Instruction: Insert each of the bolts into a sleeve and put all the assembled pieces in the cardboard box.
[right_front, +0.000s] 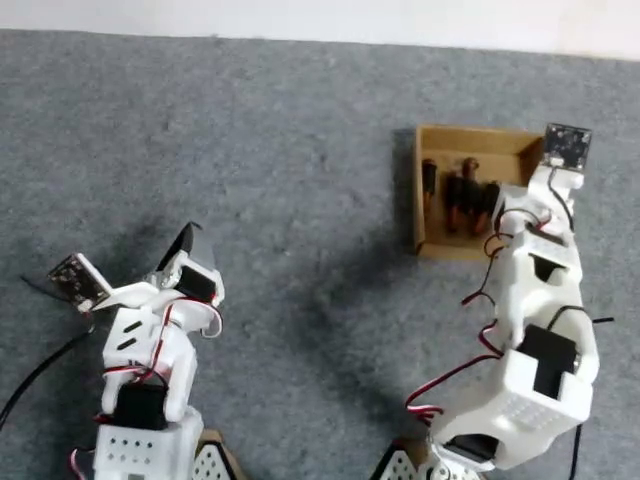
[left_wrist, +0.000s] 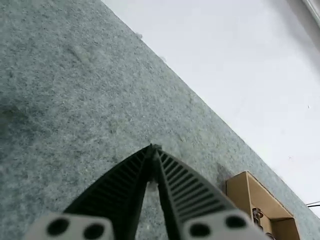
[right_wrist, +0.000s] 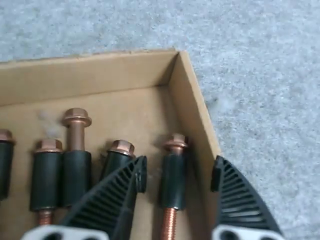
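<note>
- Five sleeved bolts (right_wrist: 47, 175) in my sights, lying side by side on the floor of the cardboard box (right_wrist: 100, 75). From above, the box sits at 2 o'clock on the grey mat (right_front: 300, 150).
- Right gripper (right_wrist: 179, 167) is down in the box and spread wide, with nothing in its grip. The end piece (right_wrist: 174, 175) lies between the two fingers, clear of both.
- Watch that outer finger (right_wrist: 235, 200): it hangs over or just outside the box's side wall, and I can't tell which. The inner finger (right_wrist: 120, 195) sits over the neighbouring piece.
- Risk one: if I pull up crooked, the outer finger catches the cardboard rim and drags or tips the box, and the loose-lying pieces roll.
- Risk two: if the jaws swing in on the way up, they pinch the end piece, or the wall with it, and lift it out of the box.
- Risk three: one bolt (right_wrist: 76, 125) shows more shank above its sleeve than the rest. A knock from the inner finger could slide it further out and undo that assembly.
- Left gripper (left_wrist: 152, 150) is over at 8 o'clock, above the mat and well apart from the box. Its jaws are pressed tip to tip with nothing between them. It's no hazard unless it swings toward 2 o'clock while my right arm is over the box.
- My read: the boxing looks about finished, and a straight vertical exit is what's called for.
</note>
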